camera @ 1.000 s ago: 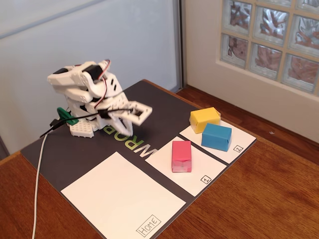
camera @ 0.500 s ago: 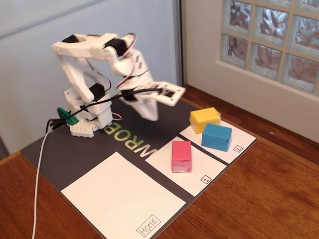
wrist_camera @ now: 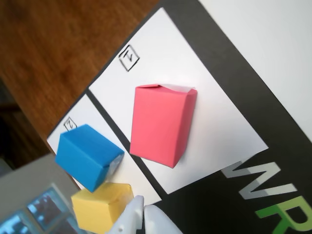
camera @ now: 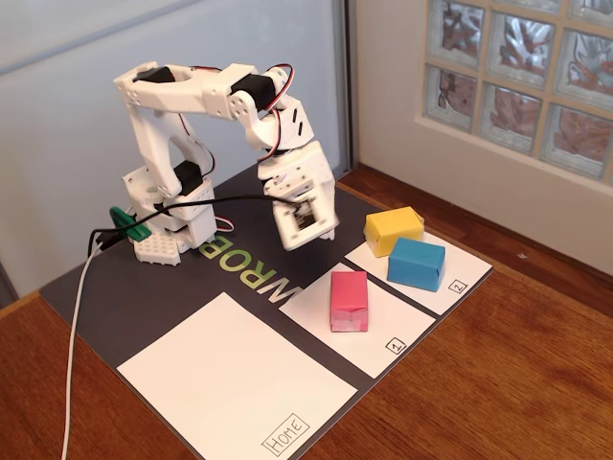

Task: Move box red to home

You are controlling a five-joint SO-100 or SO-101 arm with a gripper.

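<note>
The pink-red box [camera: 349,300] lies on the small white rectangle marked "1" [camera: 383,335]. In the wrist view the red box [wrist_camera: 163,124] fills the middle of the frame. Home [camera: 230,383], the large white sheet with the "Home" label, lies to its left in the fixed view, with nothing on it; a corner of home [wrist_camera: 273,44] shows at the wrist view's upper right. My gripper [camera: 306,238] hangs above the dark mat, behind and left of the red box and well apart from it. The gripper [wrist_camera: 145,210] is shut, its white tips touching, with nothing held.
A yellow box [camera: 394,230] and a blue box [camera: 417,264] sit on the rectangle marked "2" [camera: 458,271], right of the red box. The papers lie on a dark mat [camera: 124,287] on a wooden table [camera: 498,383]. A white cable [camera: 75,345] trails off left.
The arm has risen from its folded pose by the base, reached out to the right, and the gripper now tips downward over the mat near the boxes. The boxes have not moved.
</note>
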